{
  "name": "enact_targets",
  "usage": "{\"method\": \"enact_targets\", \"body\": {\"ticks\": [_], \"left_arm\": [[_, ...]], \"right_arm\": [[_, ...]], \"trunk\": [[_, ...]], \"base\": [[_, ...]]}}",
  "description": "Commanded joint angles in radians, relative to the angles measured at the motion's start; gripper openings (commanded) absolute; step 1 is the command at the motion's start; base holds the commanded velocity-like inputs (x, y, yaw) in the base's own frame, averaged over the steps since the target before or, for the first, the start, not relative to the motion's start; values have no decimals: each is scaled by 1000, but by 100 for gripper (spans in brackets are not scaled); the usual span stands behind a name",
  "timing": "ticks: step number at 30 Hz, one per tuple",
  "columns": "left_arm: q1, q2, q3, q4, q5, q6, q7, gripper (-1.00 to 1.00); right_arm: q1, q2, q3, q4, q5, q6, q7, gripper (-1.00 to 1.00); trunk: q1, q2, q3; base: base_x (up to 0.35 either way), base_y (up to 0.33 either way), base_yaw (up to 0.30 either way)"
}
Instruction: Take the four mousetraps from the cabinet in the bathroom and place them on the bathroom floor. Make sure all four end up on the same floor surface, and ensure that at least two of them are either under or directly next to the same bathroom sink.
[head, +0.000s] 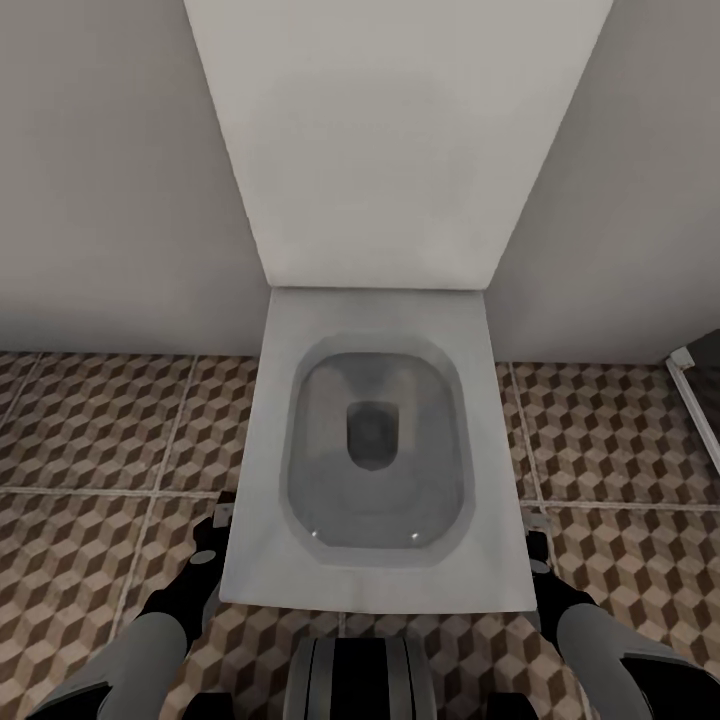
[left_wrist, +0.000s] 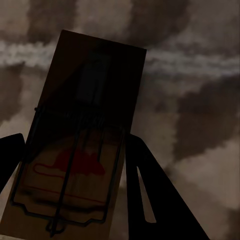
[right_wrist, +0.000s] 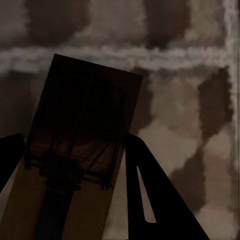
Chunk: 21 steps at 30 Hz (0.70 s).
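Note:
In the left wrist view a flat wooden mousetrap (left_wrist: 90, 100) with dark wire and a red mark sits between the two dark fingers of my left gripper (left_wrist: 72, 150), which is shut on it above the cube-patterned bathroom floor (left_wrist: 200, 60). My right gripper (right_wrist: 72, 150) holds a second mousetrap (right_wrist: 85, 115) the same way over the tiles. In the head view the left gripper (head: 222, 515) and right gripper (head: 535, 525) hang low on either side of a toilet. The cabinet and the bathroom sink are out of view.
A white toilet (head: 375, 330) with its lid (head: 390, 140) raised against the pale wall stands straight ahead, between my arms. Patterned floor tiles (head: 100, 430) spread to both sides. A white-edged dark frame (head: 695, 385) shows at the right edge.

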Motion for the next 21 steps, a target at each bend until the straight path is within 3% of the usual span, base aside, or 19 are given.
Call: {"method": "enact_targets", "body": {"ticks": [1,6,12,21], "left_arm": [[-1,-1,7,1,-11,-4,-2,-100],[-1,-1,7,1,-11,-3,-2,-100],[-1,-1,7,1,-11,-3,-2,-100],[-1,0,7,1,-11,-3,-2,-100]], "right_arm": [[0,-7,-18,58,-10,-7,9,-100],[0,-22,-20,67,-32,-11,57,-100],[0,-30,-21,80,-72,-51,69,-100],[0,-31,-21,99,-79,-91,72,-100]], "trunk": [[0,0,-1],[0,0,-1],[0,0,-1],[0,0,-1]], "base": [[0,0,0],[0,0,0],[0,0,0],[0,0,0]]}}
